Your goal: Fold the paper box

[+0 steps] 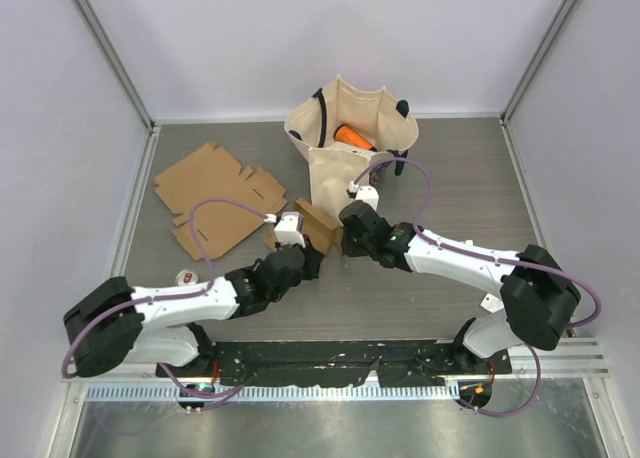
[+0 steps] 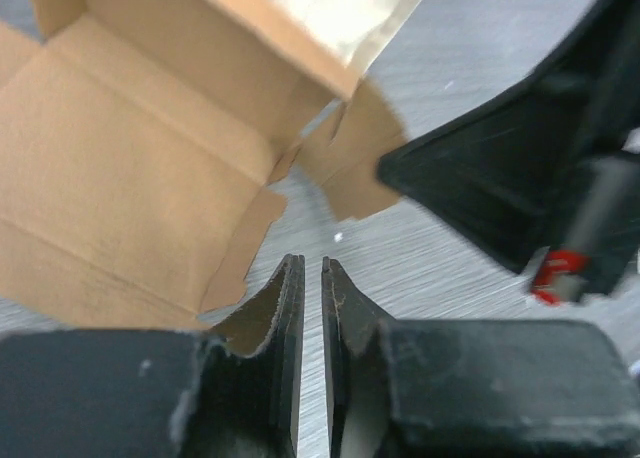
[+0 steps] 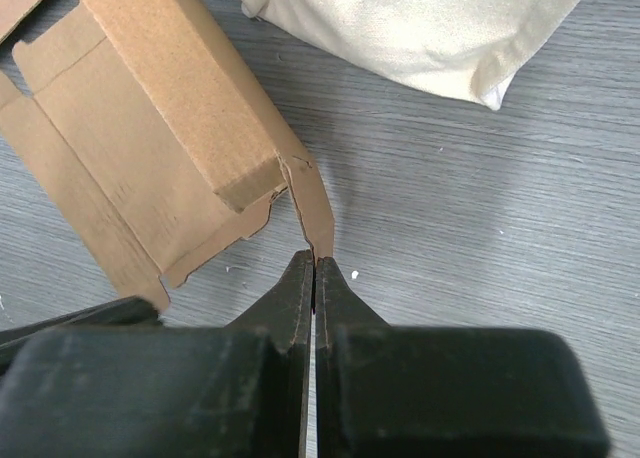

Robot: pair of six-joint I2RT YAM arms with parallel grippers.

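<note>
Pulling hard risks tearing the flap, since your right hand pinches only its tip on the half-formed paper box lying on the counter beside the bag, while your left hand, nearly closed, grips nothing.

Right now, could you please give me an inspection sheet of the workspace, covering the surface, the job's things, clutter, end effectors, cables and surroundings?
Surface: grey wood-grain table.
Job's things: paper box at the centre, partly folded, one side raised.
Clutter: flat cardboard blank to the far left; cream tote bag behind the box with an orange object inside; small round item by the left arm, too small to identify.
End effectors: right end effector shut on a box flap; left end effector nearly closed beside the box, nothing seen in the slit.
Cables: purple cables loop above both arms; one arcs over the blank.
Surroundings: pale walls, metal frame posts.
</note>
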